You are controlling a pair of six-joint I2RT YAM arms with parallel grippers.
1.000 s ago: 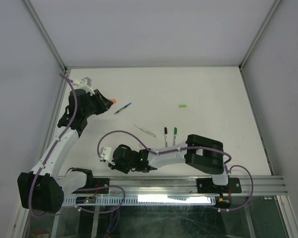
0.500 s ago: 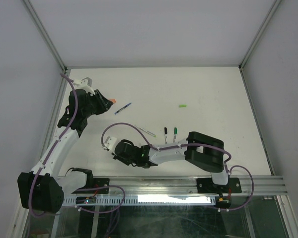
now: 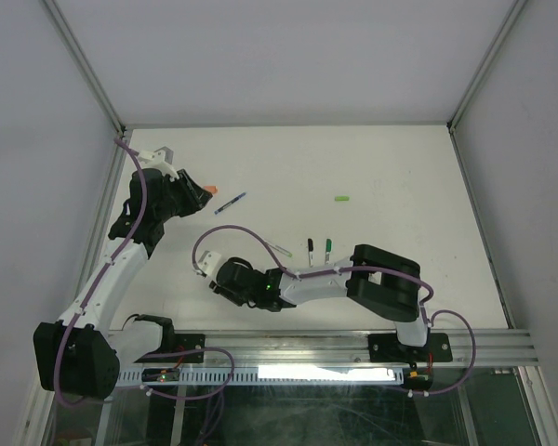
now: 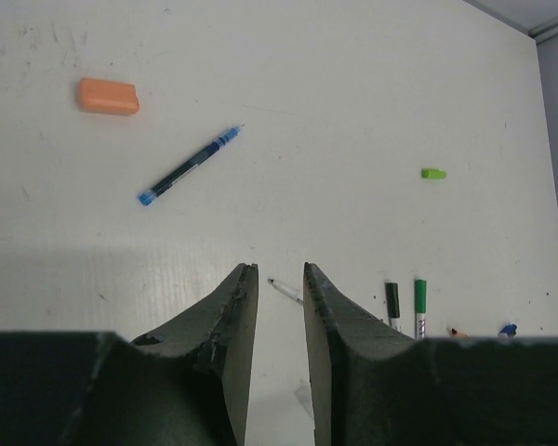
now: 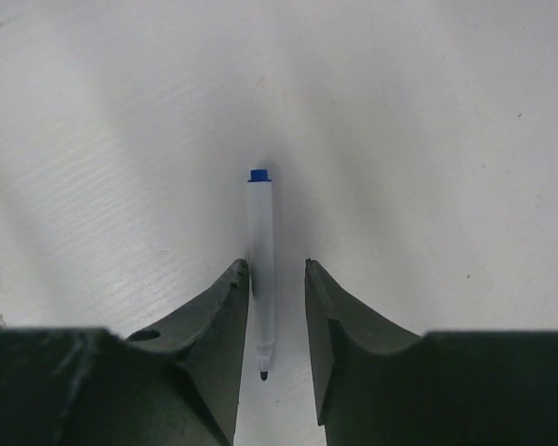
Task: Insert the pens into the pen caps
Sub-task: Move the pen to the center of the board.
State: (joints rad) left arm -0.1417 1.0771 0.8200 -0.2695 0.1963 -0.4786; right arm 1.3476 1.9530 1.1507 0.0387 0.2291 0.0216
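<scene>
A white pen (image 5: 260,260) with a blue end and a dark tip lies on the table between the fingers of my right gripper (image 5: 277,269). The gripper is open; the pen rests against its left finger (image 5: 231,297) with a gap to the other. My left gripper (image 4: 279,269) hovers open and empty, an orange cap (image 4: 108,96) and a dark blue pen (image 4: 190,166) lying beyond it. Further right are a light green cap (image 4: 433,173), a black-capped pen (image 4: 391,302) and a green-capped pen (image 4: 419,302). A thin clear pen (image 4: 284,289) lies just past the left fingertips.
From above, my left gripper (image 3: 195,189) is at the table's left side and my right gripper (image 3: 218,284) reaches left across the near middle. A metal rail (image 3: 484,348) runs along the near edge. Grey walls enclose the table.
My right gripper has moved away from the near edge, and its jaws now stand apart around the white pen. The left arm has stayed still.
</scene>
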